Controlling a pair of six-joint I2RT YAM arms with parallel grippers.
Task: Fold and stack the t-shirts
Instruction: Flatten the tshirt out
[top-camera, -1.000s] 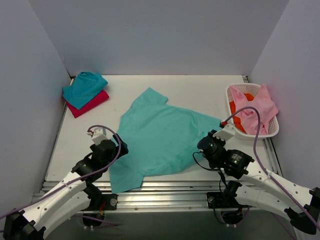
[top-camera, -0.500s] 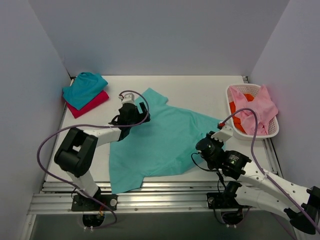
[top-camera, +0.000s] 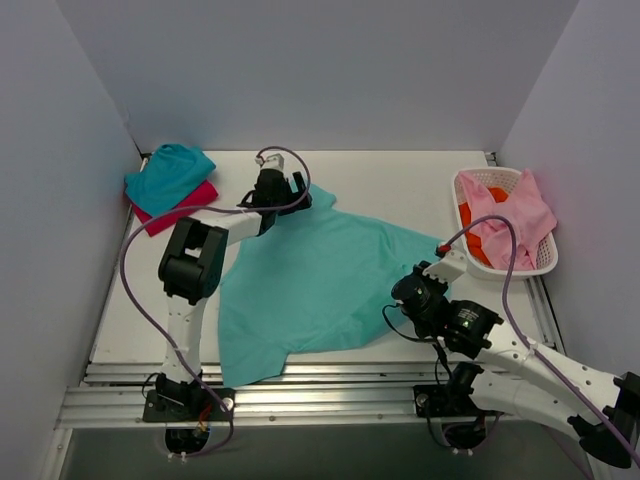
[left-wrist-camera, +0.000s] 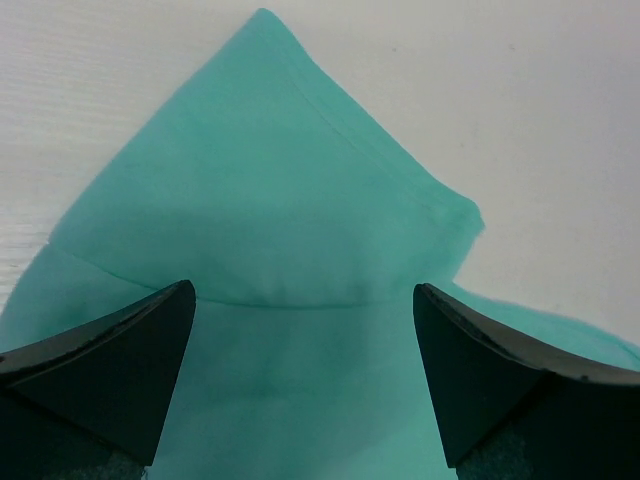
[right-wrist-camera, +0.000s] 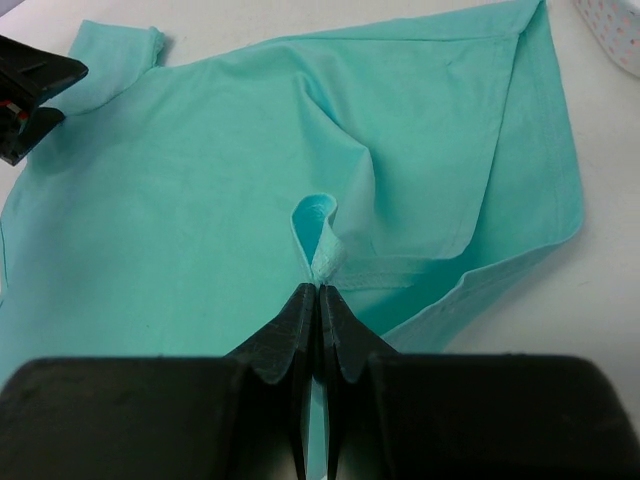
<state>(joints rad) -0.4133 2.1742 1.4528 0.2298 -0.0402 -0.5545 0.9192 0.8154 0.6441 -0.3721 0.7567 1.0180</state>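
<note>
White tabletop (top-camera: 400, 180) bears the mint-green t-shirt (top-camera: 330, 280). Our left gripper (left-wrist-camera: 302, 295) hangs with jaws wide apart, the sleeve (left-wrist-camera: 280, 180) just ahead and between them. Our right gripper (right-wrist-camera: 318, 290) has its jaws clamped on a raised fold (right-wrist-camera: 318, 225), probably the hem, we think.

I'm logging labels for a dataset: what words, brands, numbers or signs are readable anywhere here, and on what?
No readable text anywhere.
The mint-green shirt, teal shirt, red shirt and basket show no print.
A small greenish mark on the right arm is too small to read.
</note>
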